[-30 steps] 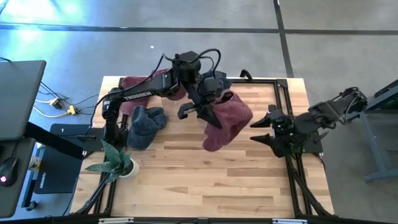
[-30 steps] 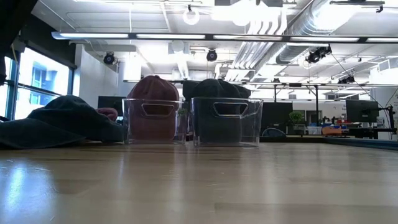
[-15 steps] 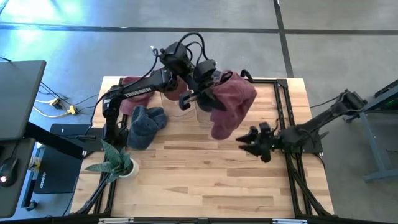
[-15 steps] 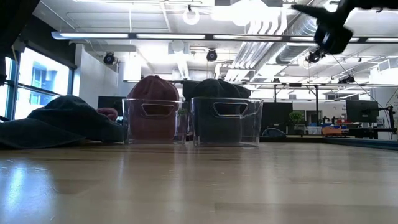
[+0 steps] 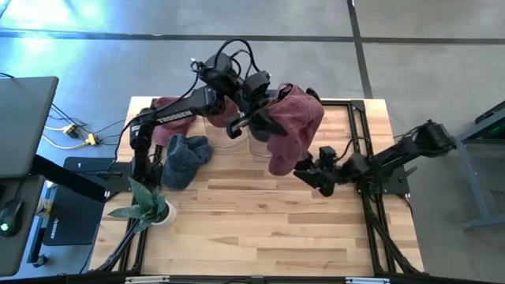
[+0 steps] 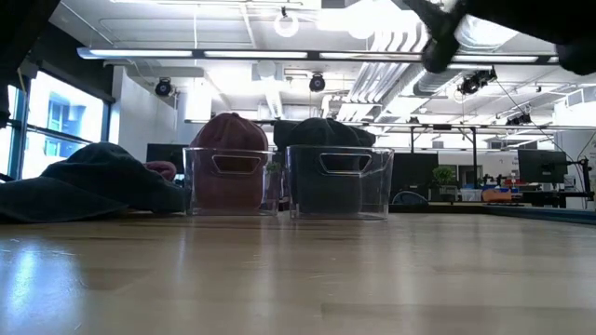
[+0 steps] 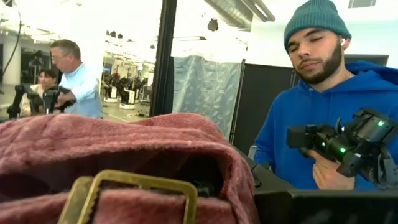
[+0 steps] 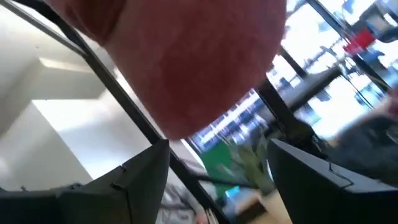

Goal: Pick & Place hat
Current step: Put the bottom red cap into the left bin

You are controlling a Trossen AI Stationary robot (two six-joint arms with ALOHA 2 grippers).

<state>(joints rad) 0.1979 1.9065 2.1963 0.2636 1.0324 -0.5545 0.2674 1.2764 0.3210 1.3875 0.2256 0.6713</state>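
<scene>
Over on the left of the wooden table (image 5: 237,221) a small potted plant (image 5: 147,203) stands near the front corner, and just behind it a dark blue hat (image 5: 183,158) lies slumped on the boards. Farther back, at the far left edge, another dark red hat (image 5: 167,105) rests on the table. From table height two clear bins stand side by side at the far end: the left bin (image 6: 231,181) has a dark red hat in it, the right bin (image 6: 340,181) a dark one.

The left arm reaches up and across from its base on the left, and the left gripper (image 5: 264,118) is clenched on the maroon hat (image 5: 293,126), which hangs in the air above the far middle of the table, over the bins, its loose end drooping toward the near side. In the left wrist view the hat's fuzzy cloth and a brass buckle (image 7: 134,186) fill the foreground; beyond it a person in a blue hoodie (image 7: 323,137) and teal beanie holds a black controller, and two more people stand farther back.

The right arm stretches in from the right edge, well above the table. The right gripper (image 5: 309,170) has its fingers spread wide, grasping nothing, just below the hat's hanging end.
</scene>
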